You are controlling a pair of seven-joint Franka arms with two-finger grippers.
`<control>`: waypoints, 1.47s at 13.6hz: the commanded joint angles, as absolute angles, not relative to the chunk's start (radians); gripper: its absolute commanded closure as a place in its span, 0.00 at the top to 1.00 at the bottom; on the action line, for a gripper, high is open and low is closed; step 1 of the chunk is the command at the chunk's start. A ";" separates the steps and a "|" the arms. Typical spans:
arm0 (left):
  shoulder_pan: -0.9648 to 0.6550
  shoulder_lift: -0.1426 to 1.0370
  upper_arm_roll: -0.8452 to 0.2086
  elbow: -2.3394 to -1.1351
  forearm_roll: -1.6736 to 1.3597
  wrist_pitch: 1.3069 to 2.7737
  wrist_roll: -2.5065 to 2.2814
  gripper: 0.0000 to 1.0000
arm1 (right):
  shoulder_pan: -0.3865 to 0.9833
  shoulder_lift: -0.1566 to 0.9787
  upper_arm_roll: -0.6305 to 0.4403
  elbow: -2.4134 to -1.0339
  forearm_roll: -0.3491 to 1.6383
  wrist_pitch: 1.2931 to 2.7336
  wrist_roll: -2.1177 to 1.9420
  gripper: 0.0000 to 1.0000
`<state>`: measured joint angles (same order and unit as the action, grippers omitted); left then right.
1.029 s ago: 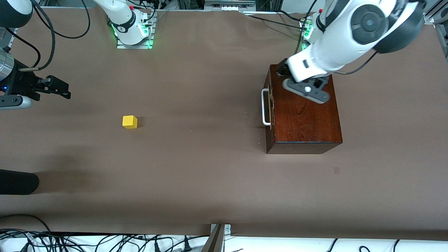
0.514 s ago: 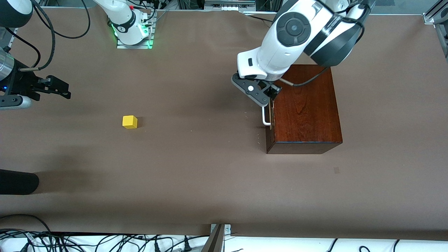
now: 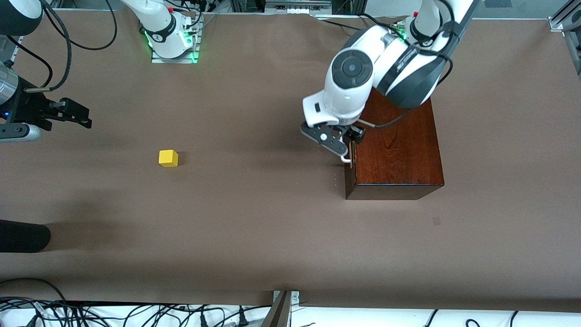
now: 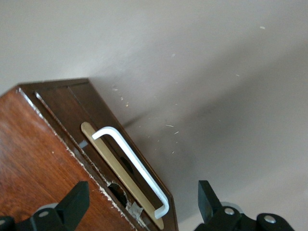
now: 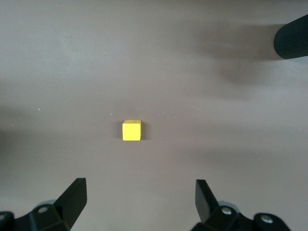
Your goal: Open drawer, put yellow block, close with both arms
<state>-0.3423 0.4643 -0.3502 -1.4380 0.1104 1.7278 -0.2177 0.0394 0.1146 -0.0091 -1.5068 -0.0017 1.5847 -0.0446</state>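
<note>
In the front view, we see the left tool (image 3: 346, 144) down at the drawer's (image 3: 350, 156) white handle (image 3: 346, 157), at the dark front of the wooden box (image 3: 396, 150) near the left arm's end of the table (image 3: 272, 218). 1 second ago it hung over the top of the box; half a second ago it had swung out past the front edge, and now it has dropped lower along the handle. The drawer is shut and the box has not shifted. We judge the reach for the handle is nearly done and the pull has not begun. The yellow block (image 3: 168, 158) lies on the bare table, well apart from the box, toward the right arm's end, exactly where it lay before. The right tool (image 3: 72, 113) hangs over the table at that end and waits, unmoved.

In the left wrist view, the 2 fingers (image 4: 72, 207) of the left tool stand wide apart, released, 1 over the box top and the other out over the table, with the handle (image 4: 132, 161) between them but not yet touched. The drawer front (image 4: 96, 130) sits flush in the box.

In the right wrist view, the right tool's fingers (image 5: 72, 197) are spread wide, holding nothing, with the block (image 5: 131, 130) on the table ahead of them.
</note>
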 commanded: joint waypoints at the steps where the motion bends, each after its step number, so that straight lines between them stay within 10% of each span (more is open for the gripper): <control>1: -0.359 0.512 -0.342 -1.408 0.178 1.720 -0.424 1.00 | 0.031 0.115 -0.002 -1.488 0.006 1.566 -0.048 1.00; 20: -0.474 0.686 -0.344 -1.433 0.480 1.755 -0.787 1.00 | 0.037 0.107 0.005 -1.488 0.006 1.566 -0.049 1.00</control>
